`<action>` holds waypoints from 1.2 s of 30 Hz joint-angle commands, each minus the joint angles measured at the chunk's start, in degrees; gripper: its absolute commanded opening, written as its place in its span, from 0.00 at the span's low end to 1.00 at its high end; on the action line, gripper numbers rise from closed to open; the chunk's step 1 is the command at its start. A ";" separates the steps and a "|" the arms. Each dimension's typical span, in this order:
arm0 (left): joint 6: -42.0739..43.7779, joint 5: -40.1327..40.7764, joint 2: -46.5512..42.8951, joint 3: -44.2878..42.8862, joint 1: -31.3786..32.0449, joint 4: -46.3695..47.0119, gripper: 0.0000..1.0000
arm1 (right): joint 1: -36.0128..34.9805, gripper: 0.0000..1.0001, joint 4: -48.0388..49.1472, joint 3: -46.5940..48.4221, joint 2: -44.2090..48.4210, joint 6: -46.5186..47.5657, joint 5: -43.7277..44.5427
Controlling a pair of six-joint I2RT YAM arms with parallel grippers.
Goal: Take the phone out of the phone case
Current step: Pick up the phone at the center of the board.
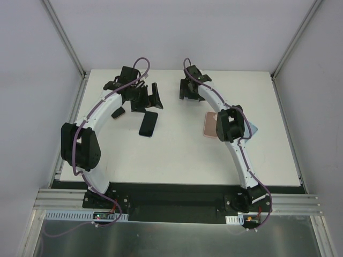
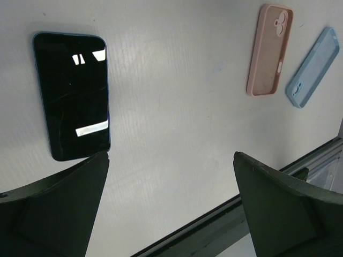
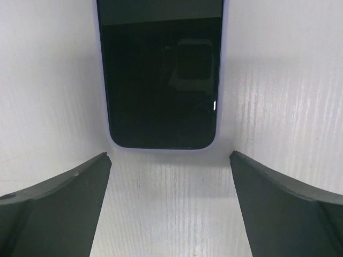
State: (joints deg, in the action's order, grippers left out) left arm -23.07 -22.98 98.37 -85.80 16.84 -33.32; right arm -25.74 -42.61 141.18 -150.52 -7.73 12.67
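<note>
A dark-screened phone (image 1: 148,123) (image 2: 72,96) with a thin blue rim lies face up on the white tabletop (image 1: 182,160), at about 9 o'clock from the tabletop's middle. Well apart at its 3 o'clock a pink case (image 1: 208,128) (image 2: 269,49) lies flat, partly behind the right arm. A blue case (image 1: 253,128) (image 2: 312,67) lies near it, again at 3 o'clock.

The left jaws hang at the phone's 12 o'clock, spread wide, and their fingers (image 2: 59,214) hold nothing. The right jaws, at the phone's 1 o'clock, are likewise wide apart and hold nothing. At 12 o'clock from their fingers (image 3: 53,214) lies a pale-rimmed phone (image 3: 161,75), face up. It is not the same handset.
</note>
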 commanded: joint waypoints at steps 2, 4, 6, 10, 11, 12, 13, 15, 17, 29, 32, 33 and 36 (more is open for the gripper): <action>1.54 -2.33 0.60 -3.41 -0.76 -0.25 0.99 | -0.28 0.96 -2.56 2.95 -0.48 1.75 1.57; 1.45 -2.42 1.12 -3.93 -0.84 -0.25 0.99 | -0.19 0.96 -2.30 3.66 -0.48 1.66 1.40; 1.36 -2.59 2.08 -4.37 -0.84 -0.25 0.99 | 0.07 0.96 -2.04 4.27 -0.74 1.66 0.70; -1.44 -4.70 7.87 -10.49 -0.93 -0.08 0.99 | 0.68 0.96 -0.20 3.40 -0.57 0.61 -1.50; -2.58 -5.57 9.89 -12.44 -1.19 -0.16 0.99 | 0.95 0.96 0.94 2.87 -0.31 -0.70 -3.77; -3.81 -7.24 14.00 -14.46 -1.46 -0.17 0.99 | 1.21 0.96 1.65 2.08 -0.04 -1.32 -4.57; -6.17 -8.21 16.13 -18.57 -1.63 -0.17 0.99 | 1.48 0.96 1.91 1.29 0.31 -1.76 -5.02; -8.38 -9.44 21.83 -22.72 -1.99 -0.08 0.99 | 1.74 0.96 3.14 -0.38 1.19 -1.94 -5.72; -11.37 -11.29 27.89 -29.66 -2.34 0.01 0.99 | 2.71 0.96 3.32 -0.73 1.28 -2.20 -7.73; -37.47 -18.24 50.06 -48.59 -2.69 22.14 0.99 | 11.23 0.96 14.31 -11.56 7.44 -10.28 -24.87; -44.15 -17.80 53.14 -47.88 -2.43 30.40 0.99 | 12.11 0.96 16.50 -10.75 5.76 -13.70 -26.63; -45.12 -17.02 53.85 -47.88 -2.08 32.86 0.99 | 12.90 0.96 17.81 -11.19 5.41 -15.11 -27.60; -48.47 -15.08 55.70 -47.27 -1.03 37.17 0.99 | 13.87 0.96 22.04 -11.99 4.10 -20.39 -30.59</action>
State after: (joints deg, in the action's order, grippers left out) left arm -62.59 -38.94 152.29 -132.66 14.35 -7.88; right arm -12.27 -26.17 128.03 -144.53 -20.27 -11.84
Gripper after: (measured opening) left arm 0.992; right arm 0.961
